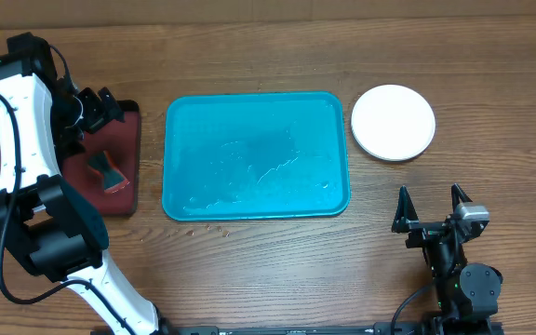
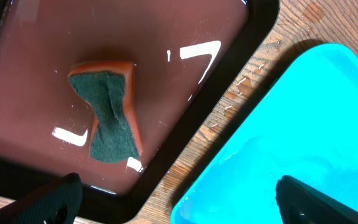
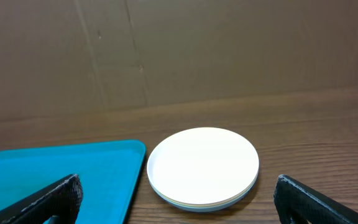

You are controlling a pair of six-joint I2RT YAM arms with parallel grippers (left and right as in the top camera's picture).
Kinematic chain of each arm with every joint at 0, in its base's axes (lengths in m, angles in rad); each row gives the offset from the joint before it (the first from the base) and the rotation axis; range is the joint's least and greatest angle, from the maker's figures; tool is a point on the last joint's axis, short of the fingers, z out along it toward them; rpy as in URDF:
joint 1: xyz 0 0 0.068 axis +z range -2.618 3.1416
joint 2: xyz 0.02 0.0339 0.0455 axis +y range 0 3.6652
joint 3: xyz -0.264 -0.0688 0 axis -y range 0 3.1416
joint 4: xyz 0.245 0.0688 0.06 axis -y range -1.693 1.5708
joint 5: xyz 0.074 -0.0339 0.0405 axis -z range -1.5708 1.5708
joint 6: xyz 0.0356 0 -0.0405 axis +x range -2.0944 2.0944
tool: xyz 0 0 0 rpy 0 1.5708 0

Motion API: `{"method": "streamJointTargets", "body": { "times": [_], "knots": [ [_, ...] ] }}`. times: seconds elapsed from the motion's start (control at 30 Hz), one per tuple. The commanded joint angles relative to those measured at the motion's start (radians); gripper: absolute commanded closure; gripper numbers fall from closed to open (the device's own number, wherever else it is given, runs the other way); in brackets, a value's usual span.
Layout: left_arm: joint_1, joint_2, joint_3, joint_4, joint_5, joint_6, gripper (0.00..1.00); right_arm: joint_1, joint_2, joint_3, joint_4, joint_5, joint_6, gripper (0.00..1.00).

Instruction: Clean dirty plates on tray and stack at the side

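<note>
The turquoise tray [image 1: 256, 155] lies mid-table with no plates on it, only wet streaks; it also shows in the left wrist view [image 2: 291, 124] and the right wrist view [image 3: 55, 168]. The plates [image 1: 393, 122] are stacked to the tray's right, white on top; thin edges of other plates show beneath it in the right wrist view [image 3: 202, 167]. My left gripper [image 1: 96, 107] is open and empty above the dark red tray's inner edge [image 2: 176, 202]. My right gripper [image 1: 429, 207] is open and empty, near the front edge, short of the stack [image 3: 176, 199].
A dark red black-rimmed tray [image 1: 130, 130] at the left holds a sponge [image 1: 109, 168] with a green scouring face, lying in shallow water [image 2: 107, 115]. A cardboard wall [image 3: 179, 50] stands behind the table.
</note>
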Motion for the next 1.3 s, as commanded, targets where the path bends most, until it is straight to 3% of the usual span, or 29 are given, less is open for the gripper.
{"method": "streamJointTargets", "body": {
  "times": [0.0, 1.27],
  "knots": [
    [-0.007, -0.020, 0.014, 0.000, 0.007, 0.015, 0.00, -0.003, -0.012, -0.010, 0.006, 0.016, 0.005, 0.00],
    [-0.007, -0.019, 0.014, 0.000, -0.019, 0.016, 0.00, -0.003, -0.012, -0.011, 0.006, 0.016, 0.005, 0.00]
  ]
}}
